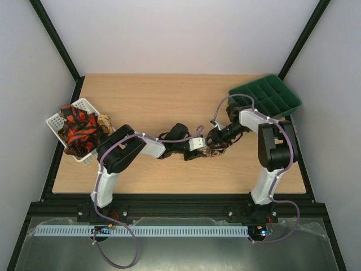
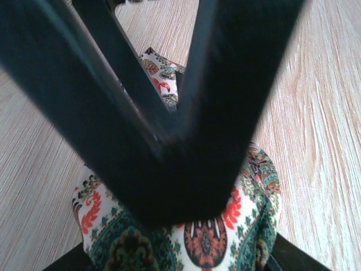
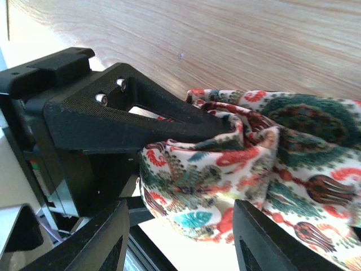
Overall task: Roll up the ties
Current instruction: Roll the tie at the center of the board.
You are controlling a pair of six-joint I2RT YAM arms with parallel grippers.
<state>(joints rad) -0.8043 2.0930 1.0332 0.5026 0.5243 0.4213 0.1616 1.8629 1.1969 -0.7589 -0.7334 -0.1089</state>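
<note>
Where your two arms meet at the middle of the table (image 1: 158, 96), the printed tie (image 3: 293, 147) is bunched between them, a pale cloth with teal and red figures. Your right gripper is clamped on it: one finger digs into a fold, and fabric fills its span. Your left gripper is over the same bundle with its fingers together, and you cannot tell whether it presses the cloth. The other ties (image 1: 79, 131), red-orange and black, are heaped in the white basket (image 1: 56, 119) at the left edge. The green tray (image 1: 265, 97) lies at the far right corner.
</note>
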